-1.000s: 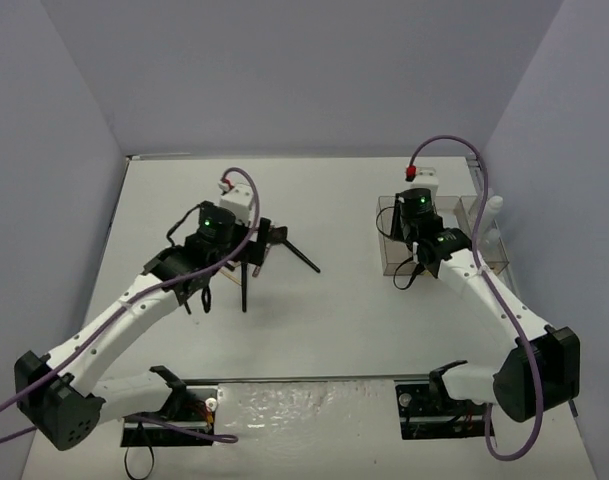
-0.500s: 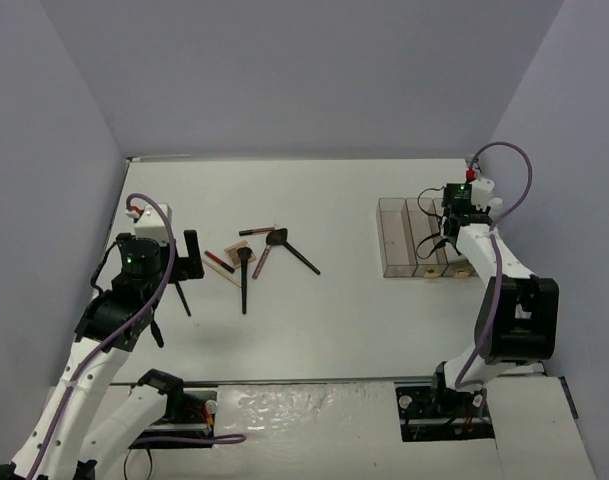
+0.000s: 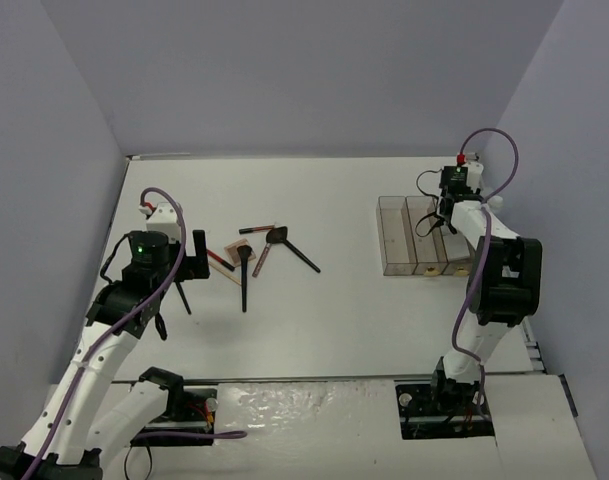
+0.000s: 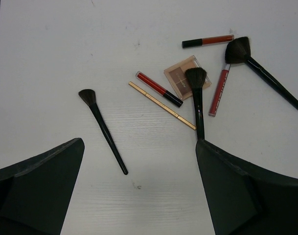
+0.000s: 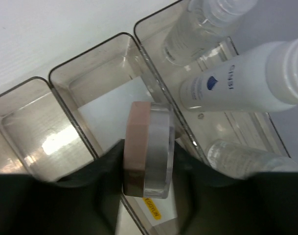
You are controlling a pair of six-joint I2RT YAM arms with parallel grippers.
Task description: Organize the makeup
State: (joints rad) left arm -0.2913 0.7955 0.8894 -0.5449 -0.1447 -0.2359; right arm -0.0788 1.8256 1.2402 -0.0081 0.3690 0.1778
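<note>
Loose makeup lies on the white table: a small black brush, a round-headed brush, a fan brush, a red pencil, a tan pencil, two red gloss tubes and a square tan compact. My left gripper is open and empty, just near of the pile; it also shows in the top view. My right gripper is opening around the pink round compact, held on edge over the clear organizer. Clear and white bottles stand in its right compartment.
The organizer stands at the table's right side, close to the right wall. A white card lies in its middle compartment. Grey walls enclose the table on three sides. The makeup pile lies left of centre.
My left arm has drawn back to the left off the makeup pile, uncovering it. My right arm has swung back and right over the organizer's far end.
</note>
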